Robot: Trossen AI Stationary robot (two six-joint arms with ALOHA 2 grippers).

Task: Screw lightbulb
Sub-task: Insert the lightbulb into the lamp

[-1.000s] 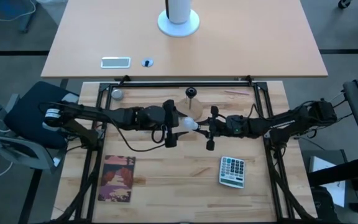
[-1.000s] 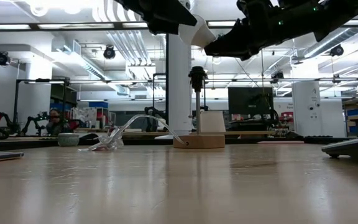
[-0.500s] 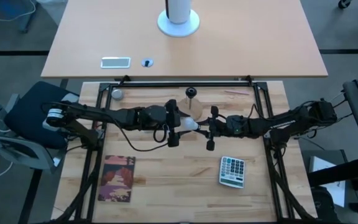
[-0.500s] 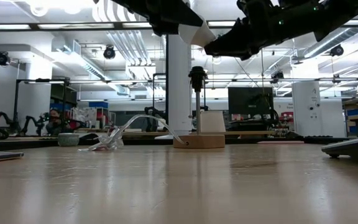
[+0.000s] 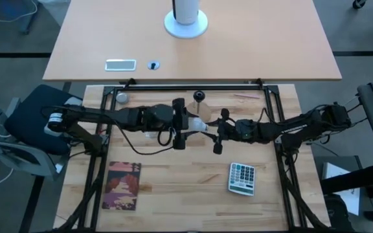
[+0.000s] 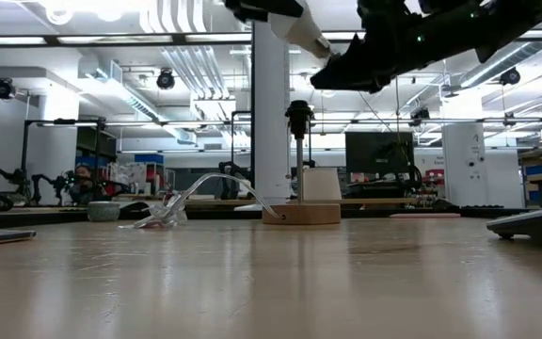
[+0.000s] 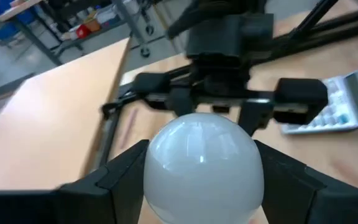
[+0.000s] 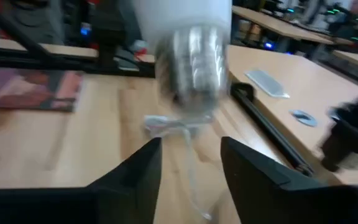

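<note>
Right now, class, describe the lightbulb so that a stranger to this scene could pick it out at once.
Start at the wooden table and find where the two dark arms meet over its middle. There the left gripper is shut on the lightbulb, held in the air facing the open right gripper. It is the only frosted-white rounded thing with a silvery screw base.

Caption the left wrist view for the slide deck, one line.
Left gripper shut on the lightbulb, facing the open right gripper above the wooden table; calculator beyond.
</note>
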